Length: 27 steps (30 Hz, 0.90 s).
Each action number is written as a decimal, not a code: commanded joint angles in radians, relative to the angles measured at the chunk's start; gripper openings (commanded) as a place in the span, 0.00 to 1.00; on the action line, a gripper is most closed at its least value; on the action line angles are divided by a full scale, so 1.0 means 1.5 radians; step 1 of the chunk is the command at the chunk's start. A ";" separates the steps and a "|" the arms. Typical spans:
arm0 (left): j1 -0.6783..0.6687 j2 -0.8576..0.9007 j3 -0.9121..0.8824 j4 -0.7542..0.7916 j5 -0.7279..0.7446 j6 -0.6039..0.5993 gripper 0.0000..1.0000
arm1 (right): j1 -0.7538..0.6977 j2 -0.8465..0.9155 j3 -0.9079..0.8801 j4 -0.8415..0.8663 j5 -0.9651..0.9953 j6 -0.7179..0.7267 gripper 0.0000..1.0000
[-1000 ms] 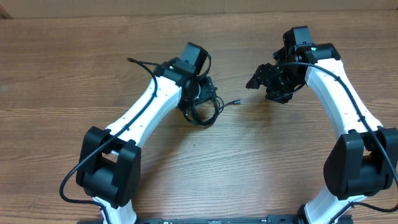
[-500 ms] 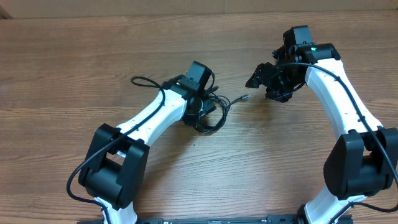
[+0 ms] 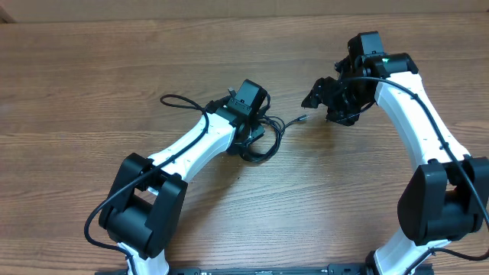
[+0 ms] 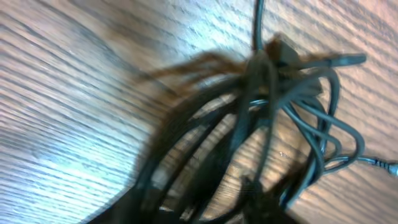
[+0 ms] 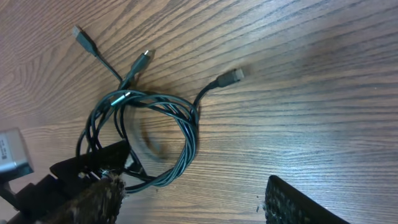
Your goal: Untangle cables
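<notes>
cables (image 3: 258,142) coiled, one plug tip points right; left gripper (image 3: 250,131) hides coil, blurred, grip unreadable; right gripper (image 3: 319,96) spread, empty.

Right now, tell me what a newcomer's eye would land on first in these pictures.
The tangle of black cables at the middle of the wooden table stands out first, with the left arm bent down right over it. From the right wrist, its loose loops and plug ends fan out on the wood, and the right fingers stand wide apart, empty.
</notes>
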 commanded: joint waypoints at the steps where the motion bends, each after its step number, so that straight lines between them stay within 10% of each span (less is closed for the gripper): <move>1: -0.004 0.005 -0.006 0.001 -0.045 0.051 0.20 | 0.000 0.005 0.014 -0.006 -0.003 -0.005 0.71; 6: -0.005 0.007 -0.009 0.002 -0.046 0.052 0.30 | 0.000 0.005 0.014 -0.006 -0.003 -0.005 0.71; 8: -0.005 0.025 -0.012 0.009 -0.046 0.063 0.04 | 0.000 0.005 0.014 -0.006 -0.004 -0.005 0.71; 11: 0.010 0.019 -0.004 0.041 -0.017 0.203 0.04 | 0.000 0.005 0.014 0.001 -0.071 -0.042 0.69; 18: 0.141 -0.104 0.152 -0.009 0.262 0.482 0.04 | 0.002 0.004 0.074 0.028 -0.359 -0.155 0.66; 27: 0.287 -0.106 0.173 -0.035 0.530 0.654 0.04 | 0.040 0.005 0.093 0.061 -0.228 0.019 0.61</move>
